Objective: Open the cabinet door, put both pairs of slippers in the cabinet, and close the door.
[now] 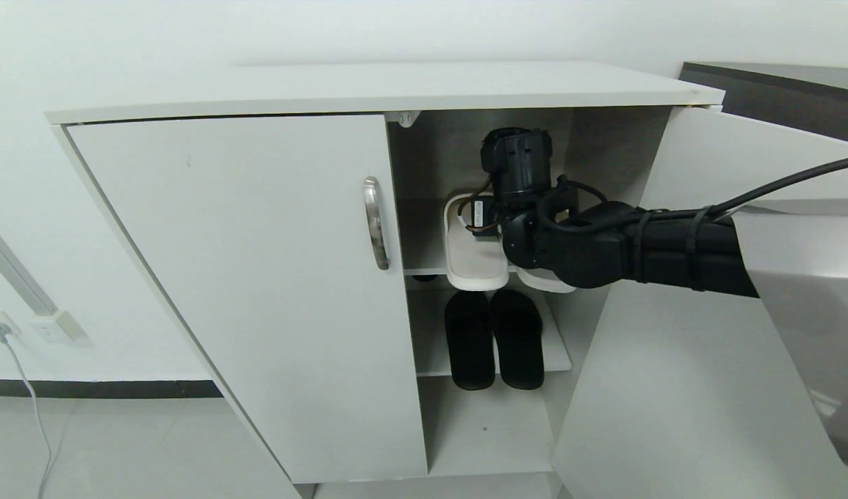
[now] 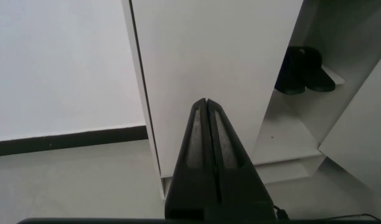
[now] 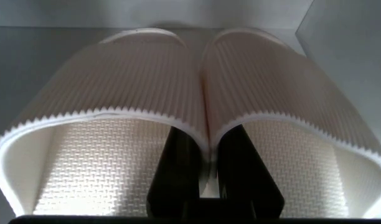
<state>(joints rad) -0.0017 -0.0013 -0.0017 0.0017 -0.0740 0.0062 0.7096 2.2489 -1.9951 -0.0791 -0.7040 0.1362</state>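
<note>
The white slippers [image 1: 474,263] were held on the upper shelf [image 1: 424,270] of the cabinet [image 1: 368,86], heels projecting past its front edge. The right gripper [image 3: 206,168] was clamped on their two inner straps, one finger inside each slipper. If released there, they were judged likely to tip onto the black slippers [image 1: 493,339] on the shelf below, or to be struck by the open door [image 1: 673,388] when it was swung shut. The left gripper [image 2: 206,106], fingers pressed together, was held low before the closed door [image 1: 244,277], above a pale floor [image 1: 119,443]. A white wall [image 1: 84,55] with a socket [image 1: 1,327] was seen behind.
</note>
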